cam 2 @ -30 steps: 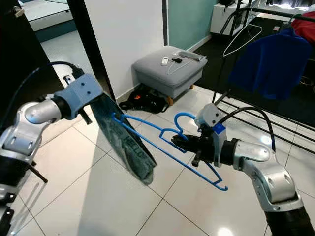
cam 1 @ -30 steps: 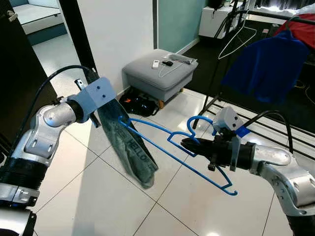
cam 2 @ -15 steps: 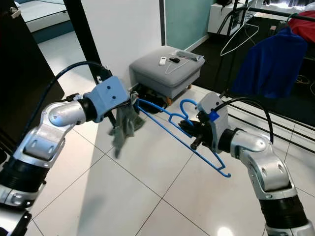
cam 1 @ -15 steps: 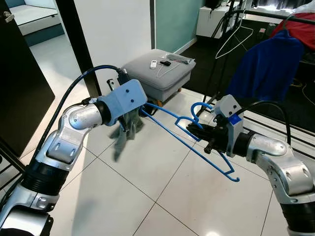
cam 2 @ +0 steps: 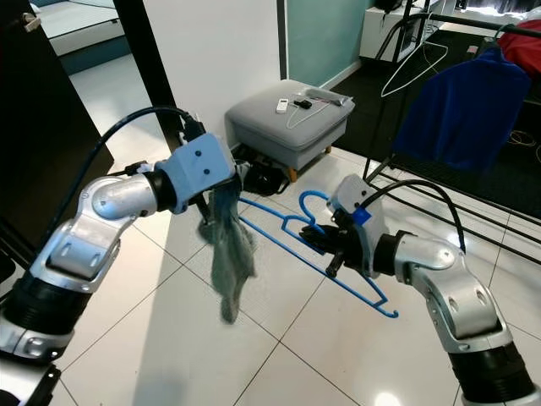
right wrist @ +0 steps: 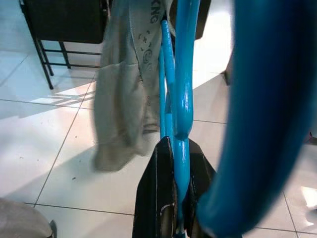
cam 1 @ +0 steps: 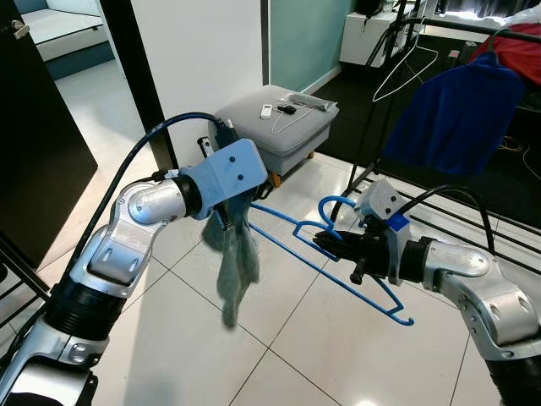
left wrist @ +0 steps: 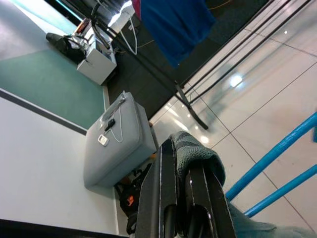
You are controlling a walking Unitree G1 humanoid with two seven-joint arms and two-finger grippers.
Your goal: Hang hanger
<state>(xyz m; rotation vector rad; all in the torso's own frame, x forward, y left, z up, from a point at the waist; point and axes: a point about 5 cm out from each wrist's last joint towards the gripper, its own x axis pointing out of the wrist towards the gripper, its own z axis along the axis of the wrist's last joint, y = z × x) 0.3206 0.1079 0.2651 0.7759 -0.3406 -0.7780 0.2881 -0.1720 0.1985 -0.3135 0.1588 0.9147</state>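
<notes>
The right end effector [cam 1: 325,245] is clamped on the neck of the blue hanger [cam 1: 338,271], held in the air in front of the grey ottoman [cam 1: 275,127]. The left end effector [cam 1: 228,222] pinches a grey-green cloth [cam 1: 235,266], which dangles at the hanger's far end, nearer the ottoman

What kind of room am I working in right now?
Probably a bedroom or dressing area of a home: a black clothes rail holds a blue garment on a hanger, a grey upholstered footstool stands by the wall, and the floor is glossy white tile.
</notes>
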